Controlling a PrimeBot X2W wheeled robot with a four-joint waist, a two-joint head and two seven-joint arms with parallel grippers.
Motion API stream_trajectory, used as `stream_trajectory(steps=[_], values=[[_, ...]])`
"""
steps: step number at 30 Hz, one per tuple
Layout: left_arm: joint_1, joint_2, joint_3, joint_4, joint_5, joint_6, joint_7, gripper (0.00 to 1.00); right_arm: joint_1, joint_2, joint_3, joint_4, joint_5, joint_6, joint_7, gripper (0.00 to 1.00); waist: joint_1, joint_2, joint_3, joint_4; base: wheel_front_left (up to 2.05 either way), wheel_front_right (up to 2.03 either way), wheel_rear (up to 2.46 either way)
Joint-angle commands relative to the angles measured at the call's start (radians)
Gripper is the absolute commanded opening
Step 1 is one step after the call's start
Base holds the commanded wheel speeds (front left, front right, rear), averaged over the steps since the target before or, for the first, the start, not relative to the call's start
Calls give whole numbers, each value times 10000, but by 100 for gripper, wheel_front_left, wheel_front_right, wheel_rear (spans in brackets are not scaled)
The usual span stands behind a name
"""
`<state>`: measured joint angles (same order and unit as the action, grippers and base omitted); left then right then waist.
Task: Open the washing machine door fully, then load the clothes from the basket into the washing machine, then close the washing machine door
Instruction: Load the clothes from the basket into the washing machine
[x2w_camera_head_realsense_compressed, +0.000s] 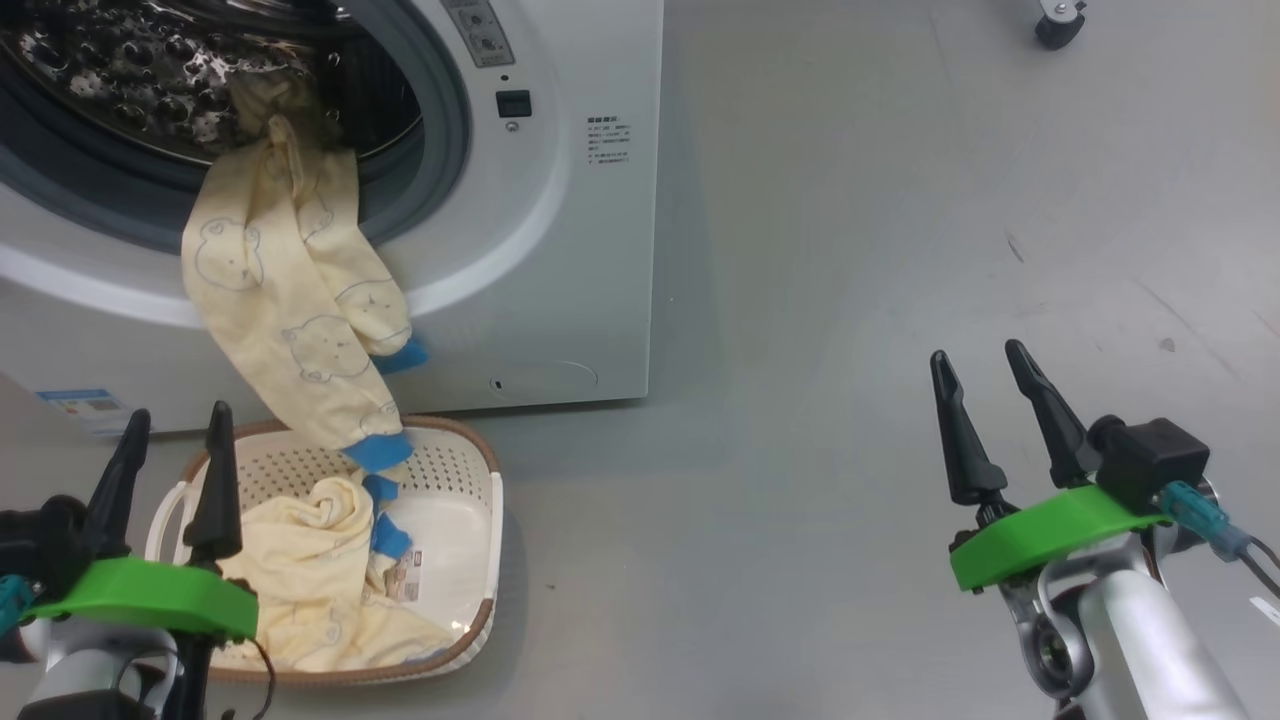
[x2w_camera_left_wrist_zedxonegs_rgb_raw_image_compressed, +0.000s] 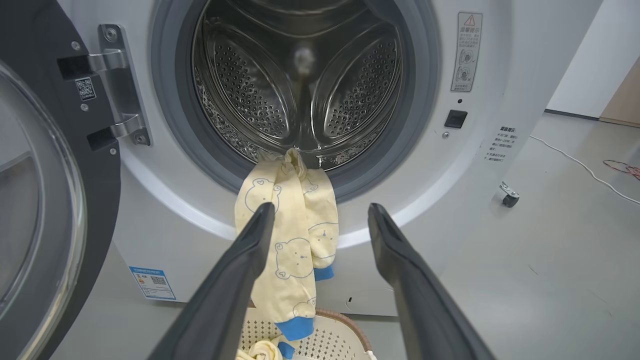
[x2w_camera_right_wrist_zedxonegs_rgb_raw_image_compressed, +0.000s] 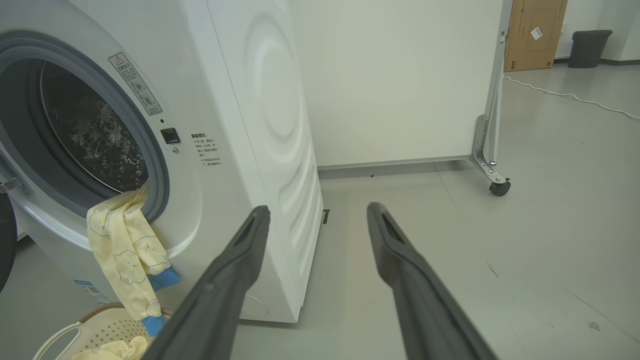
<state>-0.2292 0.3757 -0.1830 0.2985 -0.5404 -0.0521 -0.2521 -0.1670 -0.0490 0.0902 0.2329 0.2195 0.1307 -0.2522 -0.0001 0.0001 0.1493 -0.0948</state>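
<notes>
Head view, clothes (x2w_camera_head_realsense_compressed: 290, 300): one length is hanging near-vertical from the washing machine (x2w_camera_head_realsense_compressed: 560, 250) drum into the basket (x2w_camera_head_realsense_compressed: 492, 520); the rest is lying bundled inside.
Head view, left fingers (x2w_camera_head_realsense_compressed: 215, 480): standing spread and empty at the basket's left rim.
Head view, right fingers (x2w_camera_head_realsense_compressed: 960, 440): standing spread and empty, well right of the basket.
Left wrist view: the hanging cloth is rising above the basket, ahead of the fingers; the washing machine door (x2w_camera_left_wrist_zedxonegs_rgb_raw_image_compressed: 102, 210) is standing open.
Right wrist view: the basket is sitting far left.
Nearer arm: likely the left.

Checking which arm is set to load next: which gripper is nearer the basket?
Left. The left gripper, open, overlaps the basket's left rim in the head view; the right gripper, also open, is far off to the basket's right over bare floor.
</notes>
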Motion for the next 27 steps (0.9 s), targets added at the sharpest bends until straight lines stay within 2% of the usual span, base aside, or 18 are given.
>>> stream_trajectory(steps=[1, 15, 27], values=[[-156, 172, 640, -381, 159, 15, -97, 100, -136, -12, 244, -311, -19, 0, -95, 100, 1, -1, -5, -10, 0, 0, 0], [353, -843, 1182, -478, 880, -500, -97, 100, -115, -12, 205, -393, 115, 0, -95, 100, 1, -1, 152, -30, 0, 0, 0], [255, -1240, 1314, -247, 1325, -708, -97, 100, -159, -12, 222, -384, 191, 0, -95, 100, 1, -1, 256, -47, 0, 0, 0]])
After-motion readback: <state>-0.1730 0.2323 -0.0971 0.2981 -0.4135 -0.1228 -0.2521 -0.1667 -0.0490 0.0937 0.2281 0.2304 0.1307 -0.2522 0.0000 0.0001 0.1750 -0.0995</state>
